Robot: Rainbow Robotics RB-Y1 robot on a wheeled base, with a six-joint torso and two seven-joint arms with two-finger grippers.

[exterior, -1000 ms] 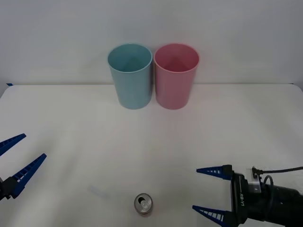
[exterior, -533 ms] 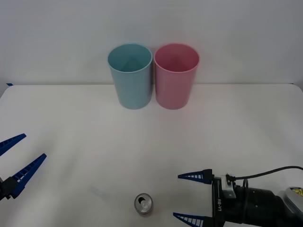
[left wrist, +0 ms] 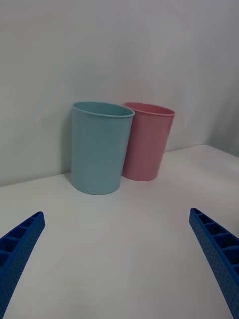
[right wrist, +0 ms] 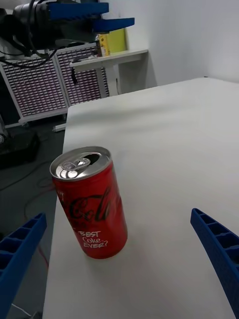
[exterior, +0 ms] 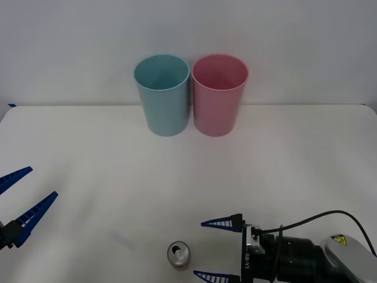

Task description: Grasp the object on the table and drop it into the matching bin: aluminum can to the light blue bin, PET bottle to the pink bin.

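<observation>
— Is any writing readable here?
— Yes, on the red can (right wrist: 92, 204). In the right wrist view its side bears a dark script logo that looks like Coca-Cola's, only partly readable, and below it white hand-drawn lettering reads "BEST Coke EVER?".
— Anything else?
— A yellow warning sticker (exterior: 337, 240) sits on the right arm's housing in the front view, too small to read. White print on the wrist collar there reads "RB-Y1".

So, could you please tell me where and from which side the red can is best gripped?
Probably around the straight middle of the red cola can, below its silver lid. It stands upright near the table front edge, so a level approach from its right fits, where the open right gripper already faces it, fingers spread wider than the can.
</observation>
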